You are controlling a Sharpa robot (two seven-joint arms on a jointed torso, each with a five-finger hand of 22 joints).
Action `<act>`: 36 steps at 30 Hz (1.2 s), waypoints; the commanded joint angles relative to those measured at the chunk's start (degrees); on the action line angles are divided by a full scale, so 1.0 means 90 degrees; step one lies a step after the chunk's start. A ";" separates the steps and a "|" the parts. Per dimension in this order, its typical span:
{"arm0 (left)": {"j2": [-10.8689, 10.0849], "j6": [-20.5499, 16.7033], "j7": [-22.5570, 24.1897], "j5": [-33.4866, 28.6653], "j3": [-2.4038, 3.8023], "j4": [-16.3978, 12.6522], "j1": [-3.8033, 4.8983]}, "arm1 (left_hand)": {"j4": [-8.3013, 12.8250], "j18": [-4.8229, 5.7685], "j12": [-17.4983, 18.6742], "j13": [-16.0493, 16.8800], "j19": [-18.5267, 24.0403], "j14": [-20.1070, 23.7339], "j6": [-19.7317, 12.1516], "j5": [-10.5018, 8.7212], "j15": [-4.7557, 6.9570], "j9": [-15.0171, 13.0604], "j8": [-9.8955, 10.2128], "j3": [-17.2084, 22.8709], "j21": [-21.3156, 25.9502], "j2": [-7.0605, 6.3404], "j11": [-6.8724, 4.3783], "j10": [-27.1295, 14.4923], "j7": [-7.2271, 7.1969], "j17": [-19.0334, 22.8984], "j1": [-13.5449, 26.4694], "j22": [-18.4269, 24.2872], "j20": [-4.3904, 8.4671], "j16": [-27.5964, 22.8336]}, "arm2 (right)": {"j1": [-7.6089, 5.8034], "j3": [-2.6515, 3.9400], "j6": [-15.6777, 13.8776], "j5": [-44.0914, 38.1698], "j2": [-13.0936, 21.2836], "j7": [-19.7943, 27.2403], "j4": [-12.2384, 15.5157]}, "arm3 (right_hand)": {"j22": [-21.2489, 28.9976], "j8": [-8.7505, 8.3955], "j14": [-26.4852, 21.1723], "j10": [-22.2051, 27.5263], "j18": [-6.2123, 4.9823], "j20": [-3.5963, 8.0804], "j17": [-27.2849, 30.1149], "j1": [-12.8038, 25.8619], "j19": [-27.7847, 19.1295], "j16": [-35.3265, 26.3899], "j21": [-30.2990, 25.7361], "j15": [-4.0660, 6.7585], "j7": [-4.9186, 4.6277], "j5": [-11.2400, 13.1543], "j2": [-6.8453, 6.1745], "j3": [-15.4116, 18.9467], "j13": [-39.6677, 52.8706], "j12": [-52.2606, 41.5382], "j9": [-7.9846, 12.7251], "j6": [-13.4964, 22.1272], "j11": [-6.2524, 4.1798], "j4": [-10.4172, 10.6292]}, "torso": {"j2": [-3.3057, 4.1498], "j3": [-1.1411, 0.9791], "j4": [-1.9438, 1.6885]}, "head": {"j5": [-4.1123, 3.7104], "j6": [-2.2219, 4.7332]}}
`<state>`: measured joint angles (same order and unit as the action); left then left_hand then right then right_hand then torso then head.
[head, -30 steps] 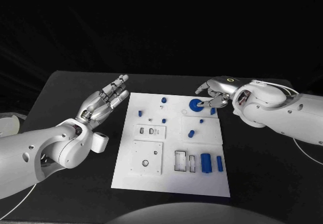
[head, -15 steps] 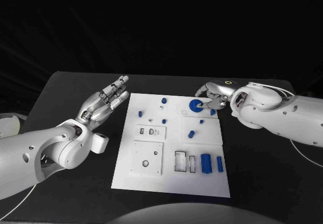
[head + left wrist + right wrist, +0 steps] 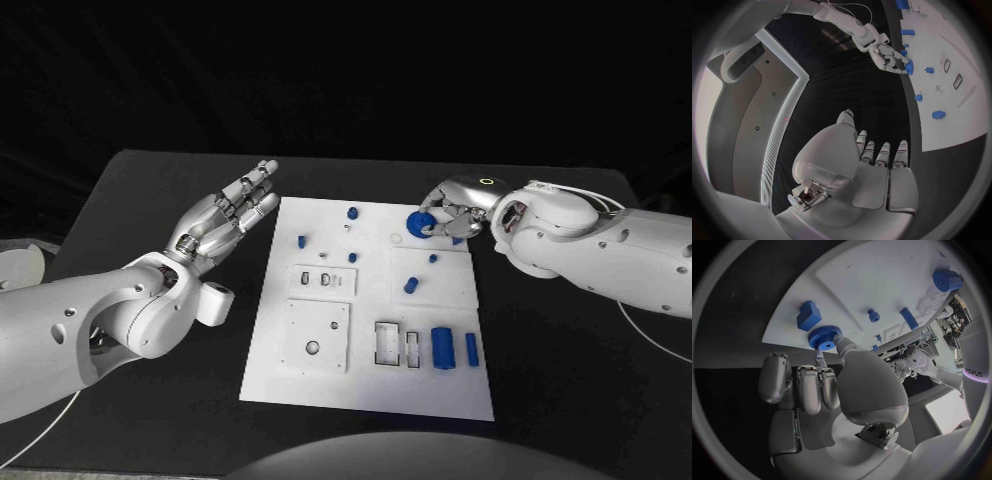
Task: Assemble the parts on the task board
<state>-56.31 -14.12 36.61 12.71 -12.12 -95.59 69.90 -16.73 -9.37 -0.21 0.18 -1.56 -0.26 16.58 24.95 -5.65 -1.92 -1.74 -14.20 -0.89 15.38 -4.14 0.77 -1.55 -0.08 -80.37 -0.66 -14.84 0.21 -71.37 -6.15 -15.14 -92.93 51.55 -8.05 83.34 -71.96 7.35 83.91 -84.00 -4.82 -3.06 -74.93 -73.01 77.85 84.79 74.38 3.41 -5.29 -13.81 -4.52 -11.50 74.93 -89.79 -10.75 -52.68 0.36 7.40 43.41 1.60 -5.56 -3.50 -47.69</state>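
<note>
R hand [image 3: 459, 205] pinches blue gear [image 3: 420, 224] at far right of task board [image 3: 368, 385], gear lying flat, hub twd wrist cam. L hand [image 3: 224, 215] left of board, fingers straight, apart, holding nothing.

Right hand [image 3: 826, 390] pinches blue gear [image 3: 824, 337] at task board [image 3: 879, 285] edge, beside blue block [image 3: 809, 315]

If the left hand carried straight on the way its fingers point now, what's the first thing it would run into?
Probably nothing: the left hand lies open beside the task board, fingers aimed along its left edge toward the far side of the black table. That line looks free of parts, though depth is hard to judge.
</note>
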 commanded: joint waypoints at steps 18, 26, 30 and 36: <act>-0.0007 0.0223 -0.0043 -0.0071 0.0001 0.0013 -0.0015 | 0.0015 -0.0116 0.0000 0.0004 0.0003 -0.0012 -0.0001 0.0053 -0.0065 -0.0004 -0.0022 0.0056 -0.0031 0.0022 0.0080 -0.0002 0.0061 -0.0008 -0.0060 -0.0007 -0.0074 -0.0003 | 0.0077 -0.0031 -0.0358 -0.0063 -0.0068 0.0320 0.0029 | -0.0105 0.1013 0.0397 -0.0667 -0.0006 0.0047 -0.0788 -0.0415 -0.0012 -0.0081 -0.0056 0.0034 0.0088 -0.1338 0.0063 -0.0289 0.1674 -0.0023 -0.0977 -0.0459 -0.0063 -0.0517 | 0.0000 0.0010 0.0014 | 0.0013 0.0005; -0.0006 0.0235 -0.0062 -0.0073 0.0001 0.0006 -0.0016 | 0.0021 -0.0115 -0.0002 0.0007 -0.0004 -0.0022 0.0005 0.0075 -0.0087 -0.0006 -0.0024 0.0071 -0.0035 0.0036 0.0098 0.0006 0.0075 -0.0012 -0.0084 -0.0010 -0.0087 0.0002 | -0.0241 -0.0028 -0.0298 0.0679 -0.0134 0.0390 0.0500 | -0.0165 0.1129 0.0422 -0.0667 0.0007 0.0015 -0.0836 -0.0236 0.0034 -0.0055 -0.0024 -0.0006 0.0070 -0.1485 0.0046 -0.0304 0.1674 -0.0023 -0.1135 -0.0434 -0.0001 -0.0405 | -0.0006 0.0002 -0.0016 | -0.0017 -0.0002; 0.0011 0.0230 -0.0075 -0.0073 0.0001 0.0005 -0.0017 | 0.0021 -0.0115 -0.0004 0.0008 -0.0006 -0.0026 0.0007 0.0078 -0.0092 -0.0006 -0.0024 0.0075 -0.0037 0.0040 0.0101 0.0012 0.0078 -0.0013 -0.0089 -0.0010 -0.0090 0.0004 | -0.0422 -0.0026 -0.0123 0.1127 -0.0300 0.0422 0.0669 | -0.0210 0.1143 0.0443 -0.0667 0.0016 0.0006 -0.0891 -0.0160 0.0070 -0.0017 0.0012 -0.0011 0.0072 -0.1555 0.0039 -0.0320 0.1674 -0.0023 -0.1173 -0.0440 0.0000 -0.0352 | -0.0011 0.0005 -0.0029 | -0.0029 -0.0008; 0.0025 0.0232 -0.0097 -0.0074 0.0001 0.0008 -0.0016 | 0.0020 -0.0116 -0.0005 0.0009 -0.0009 -0.0030 0.0009 0.0081 -0.0101 -0.0006 -0.0025 0.0083 -0.0039 0.0050 0.0108 0.0017 0.0084 -0.0015 -0.0098 -0.0011 -0.0095 0.0006 | -0.0485 -0.0025 0.0193 0.1328 -0.0690 0.0468 0.0538 | -0.0239 0.1099 0.0457 -0.0667 0.0020 0.0001 -0.0922 -0.0078 0.0092 0.0004 0.0029 -0.0015 0.0061 -0.1602 0.0030 -0.0344 0.1674 -0.0023 -0.1184 -0.0383 0.0007 -0.0292 | -0.0009 0.0006 -0.0019 | -0.0022 -0.0005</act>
<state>-56.22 -13.14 35.56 12.14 -12.14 -95.40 69.74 -16.57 -9.38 -0.21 0.18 -1.57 -0.46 16.58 25.42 -6.25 -1.92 -1.74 -13.71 -0.88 15.83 -3.55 1.01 -1.13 -0.15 -80.82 -0.70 -15.25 0.21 -75.69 -6.37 -16.40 -83.92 45.70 -4.68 88.59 -74.05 9.56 83.91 -83.99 -4.83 -3.07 -74.91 -74.33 78.30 84.60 74.44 3.40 -5.93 -27.88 -4.24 -14.52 74.91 -89.78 -12.27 -54.26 -0.04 4.49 43.34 1.64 -5.78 -3.75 -47.74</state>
